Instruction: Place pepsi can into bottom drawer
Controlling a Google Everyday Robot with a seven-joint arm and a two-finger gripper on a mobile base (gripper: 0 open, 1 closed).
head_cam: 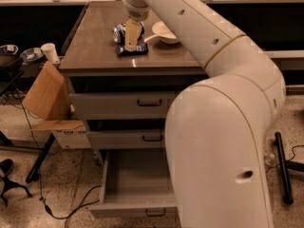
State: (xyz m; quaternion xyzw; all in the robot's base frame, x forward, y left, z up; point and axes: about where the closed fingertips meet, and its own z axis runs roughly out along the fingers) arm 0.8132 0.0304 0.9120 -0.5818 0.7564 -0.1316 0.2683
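Camera view: brown countertop (95, 49), pincer (132, 45) low beside pepsi can (119, 32), its state unclear; bottom drawer (137, 209) open over speckled floor (61, 186).

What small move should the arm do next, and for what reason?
Probably ease the gripper down onto the pepsi can to grasp it. The can lies on the cabinet top beside the gripper, next to a dark snack packet, and the bottom drawer already stands open below.

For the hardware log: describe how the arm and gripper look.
The arm is creamy white: thick, rounded, smooth shells with small dark holes and a thin seam ring. No cables show on it. The gripper, over the countertop by the can, is pale tan.
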